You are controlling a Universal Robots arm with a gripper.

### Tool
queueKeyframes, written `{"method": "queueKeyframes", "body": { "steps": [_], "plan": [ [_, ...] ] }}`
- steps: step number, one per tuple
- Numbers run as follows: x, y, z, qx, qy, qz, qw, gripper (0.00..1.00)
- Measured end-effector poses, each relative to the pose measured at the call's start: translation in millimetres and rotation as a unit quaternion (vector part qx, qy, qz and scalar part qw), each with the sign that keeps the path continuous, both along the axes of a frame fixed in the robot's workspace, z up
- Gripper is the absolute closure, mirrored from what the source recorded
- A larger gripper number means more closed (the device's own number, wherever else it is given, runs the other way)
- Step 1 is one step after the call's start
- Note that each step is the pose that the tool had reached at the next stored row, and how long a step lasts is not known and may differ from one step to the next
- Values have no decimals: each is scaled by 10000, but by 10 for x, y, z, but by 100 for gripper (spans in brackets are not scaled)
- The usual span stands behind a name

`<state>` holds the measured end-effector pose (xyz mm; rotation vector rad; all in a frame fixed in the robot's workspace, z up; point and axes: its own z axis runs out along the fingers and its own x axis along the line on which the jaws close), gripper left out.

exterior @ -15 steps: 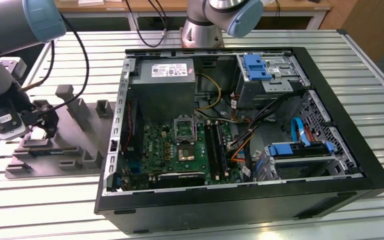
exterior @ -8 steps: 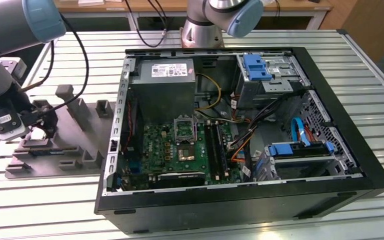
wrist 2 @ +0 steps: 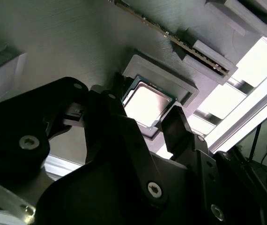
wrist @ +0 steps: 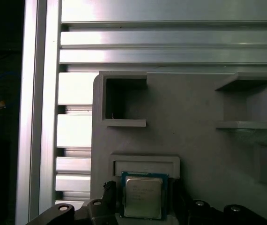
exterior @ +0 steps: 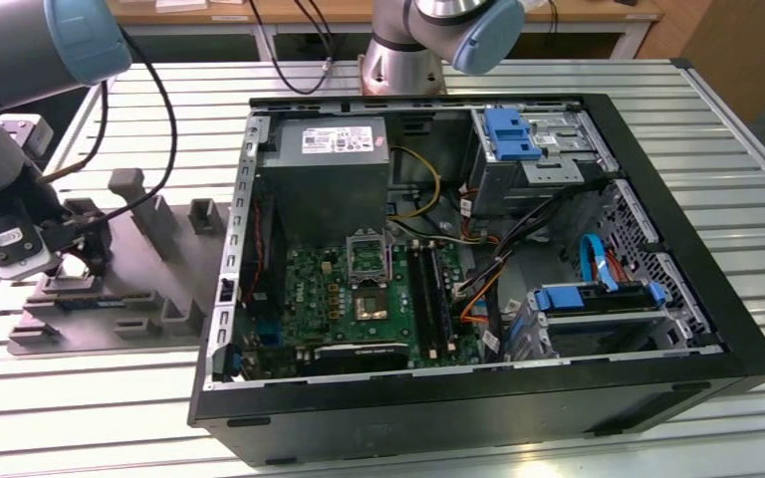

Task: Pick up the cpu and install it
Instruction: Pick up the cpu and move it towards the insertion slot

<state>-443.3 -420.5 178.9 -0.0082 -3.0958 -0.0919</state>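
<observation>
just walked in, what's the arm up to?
The arm's gripper is down over the grey fixture at the exterior view's left, right at the cpu. The cpu lies flat in its recess, not lifted. The open computer case beside it has its motherboard exposed; the cpu is not installed yet.

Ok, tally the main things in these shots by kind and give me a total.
cpu: 1
gripper: 1
grey holder block: 1
open computer case: 1
motherboard: 1
Total: 5
</observation>
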Motion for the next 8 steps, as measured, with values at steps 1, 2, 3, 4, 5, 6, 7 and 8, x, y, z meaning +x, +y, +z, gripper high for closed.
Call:
{"method": "queueKeyframes", "body": {
  "steps": [1, 2, 3, 4, 5, 6, 7, 8],
  "plan": [
    [0, 0, 5, -1, 1, -5, 10000, 41],
    [0, 0, 9, -1, 1, -9, 10000, 41],
    [-1, 0, 18, -1, 2, -10, 10000, 41],
    [0, 0, 24, -1, 1, -10, 10000, 41],
    [0, 0, 25, 3, 0, -10, 10000, 41],
    [0, 1, 25, 10, 0, -10, 10000, 41],
    [0, 1, 25, 18, 0, -10, 10000, 41],
    [0, 1, 27, 28, 1, -10, 10000, 41]
  ]
}}
